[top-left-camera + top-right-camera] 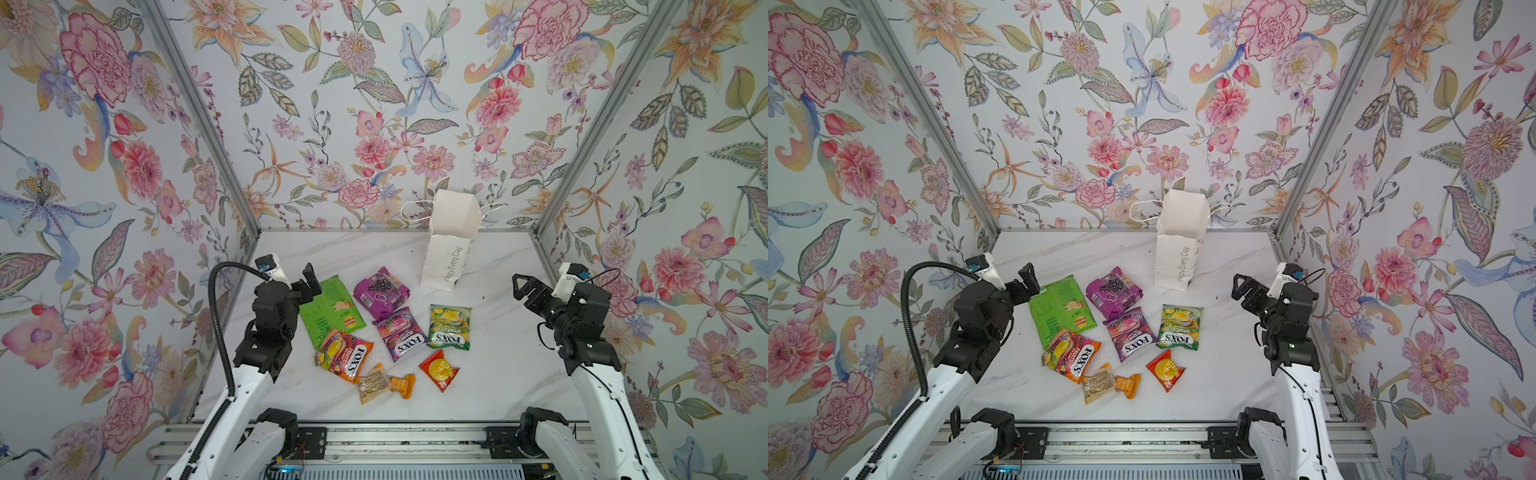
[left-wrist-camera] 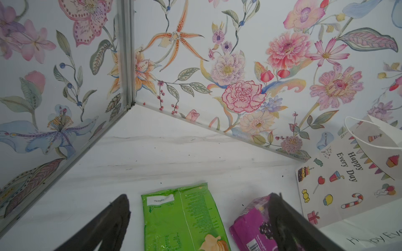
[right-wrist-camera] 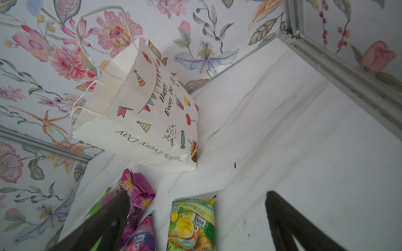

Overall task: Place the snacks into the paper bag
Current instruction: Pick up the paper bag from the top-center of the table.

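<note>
The white paper bag stands upright at the back of the table, right of centre, its mouth open upward. The snacks lie loose in front of it: a green chips bag, a purple grape pack, purple, green and orange FOX'S bags, a red-orange sachet and orange-wrapped bars. My left gripper hovers open at the chips bag's far left edge, holding nothing. My right gripper is open and empty, right of the paper bag and the green FOX'S bag.
Flowered walls with metal corner posts close in the marble table on three sides. A metal rail with both arm bases runs along the front edge. Bare tabletop lies between the snacks and each side wall.
</note>
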You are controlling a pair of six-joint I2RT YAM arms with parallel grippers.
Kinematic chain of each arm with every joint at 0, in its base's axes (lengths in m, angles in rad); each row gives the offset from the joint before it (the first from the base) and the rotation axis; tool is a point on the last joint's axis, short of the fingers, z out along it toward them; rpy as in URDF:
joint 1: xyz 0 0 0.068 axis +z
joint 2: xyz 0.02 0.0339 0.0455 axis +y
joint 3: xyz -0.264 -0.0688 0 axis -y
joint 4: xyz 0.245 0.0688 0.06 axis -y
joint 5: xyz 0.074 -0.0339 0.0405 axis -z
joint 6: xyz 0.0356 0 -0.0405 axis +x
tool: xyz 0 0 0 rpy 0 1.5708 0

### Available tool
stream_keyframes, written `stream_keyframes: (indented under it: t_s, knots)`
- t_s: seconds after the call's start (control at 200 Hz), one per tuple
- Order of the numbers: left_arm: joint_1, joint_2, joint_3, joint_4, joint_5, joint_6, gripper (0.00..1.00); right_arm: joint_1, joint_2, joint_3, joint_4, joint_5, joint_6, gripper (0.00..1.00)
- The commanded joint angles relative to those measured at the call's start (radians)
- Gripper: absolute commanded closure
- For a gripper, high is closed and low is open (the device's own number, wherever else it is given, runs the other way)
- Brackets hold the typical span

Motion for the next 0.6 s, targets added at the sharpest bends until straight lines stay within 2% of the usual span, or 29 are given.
stream_keyframes:
  t_s: [0.0, 0.13, 0.285, 0.505, 0.596]
  knots:
    - [-0.008, 0.001, -0.022, 0.029, 0.17, 0.014, 0.0, 0.121, 0.018, 0.135, -0.09, 0.124, -0.026, 0.01]
    - [-0.055, -0.005, -0.086, 0.119, 0.181, 0.012, 0.0, 0.315, 0.118, 0.308, -0.147, 0.357, -0.07, 0.01]
    - [-0.073, -0.006, -0.103, 0.151, 0.191, 0.016, 0.01, 0.465, 0.309, 0.538, -0.221, 0.561, -0.085, 0.01]
    - [-0.073, -0.063, -0.121, 0.123, 0.137, 0.03, 0.01, 0.487, 0.596, 0.826, -0.373, 0.741, -0.058, 0.01]
    - [-0.073, -0.069, -0.108, 0.069, 0.085, 0.032, 0.0, 0.467, 0.678, 0.901, -0.403, 0.748, -0.053, 0.01]
